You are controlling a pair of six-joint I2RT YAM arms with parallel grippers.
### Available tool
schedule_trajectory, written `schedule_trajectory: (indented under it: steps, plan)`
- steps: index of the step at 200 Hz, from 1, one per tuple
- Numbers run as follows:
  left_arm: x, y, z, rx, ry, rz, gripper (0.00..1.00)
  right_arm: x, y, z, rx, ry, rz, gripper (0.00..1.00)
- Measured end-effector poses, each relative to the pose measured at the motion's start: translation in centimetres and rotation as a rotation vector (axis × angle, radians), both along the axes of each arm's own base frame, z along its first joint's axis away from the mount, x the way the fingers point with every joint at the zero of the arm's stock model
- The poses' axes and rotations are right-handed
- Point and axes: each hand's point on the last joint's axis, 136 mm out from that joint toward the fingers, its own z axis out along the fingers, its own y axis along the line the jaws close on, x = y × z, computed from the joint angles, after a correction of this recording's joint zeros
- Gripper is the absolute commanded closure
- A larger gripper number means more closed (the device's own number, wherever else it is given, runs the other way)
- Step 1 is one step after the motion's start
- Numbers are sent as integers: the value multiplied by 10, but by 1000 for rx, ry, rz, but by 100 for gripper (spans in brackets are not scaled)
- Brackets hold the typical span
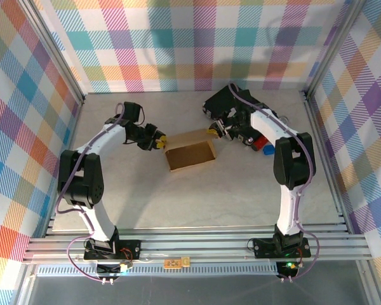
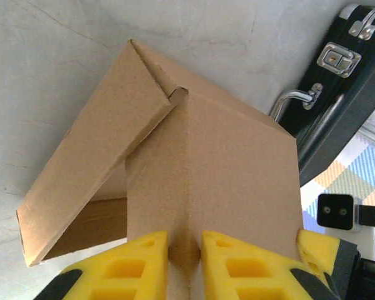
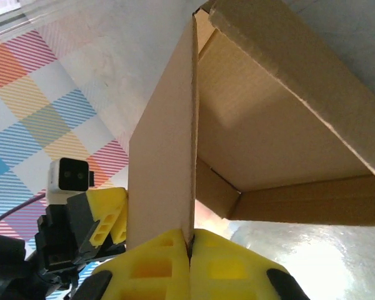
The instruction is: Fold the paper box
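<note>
From above, the paper box sits open-topped in the middle of the table, between the two arms. The left gripper is at its left end and the right gripper at its far right corner, with a black case just behind. In the left wrist view, the yellow fingers pinch an upright cardboard wall of the box — a flap leans at the left. In the right wrist view, the fingers are clamped on the thin edge of the same upright wall — the box's inside opens to the right.
</note>
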Motion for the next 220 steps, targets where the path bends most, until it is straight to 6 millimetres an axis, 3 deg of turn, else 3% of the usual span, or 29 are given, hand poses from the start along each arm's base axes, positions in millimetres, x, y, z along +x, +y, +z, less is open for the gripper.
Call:
schedule_trajectory:
  steps: [86,125,147,178,220]
  plan:
    - [-7,6,-26,88,-13,-83,81,-26,6,-22,-122,-57,144,96]
    - [-18,18,-32,166,16,-82,56,-31,2,-30,-183,-86,189,96]
    - [-31,24,-20,208,24,-84,49,-33,1,-33,-211,-112,216,95]
    - [-47,8,-2,179,-18,-117,48,-33,1,-36,-242,-147,245,93]
    - [-72,-11,-33,182,61,-182,52,-34,1,-38,-269,-182,277,85]
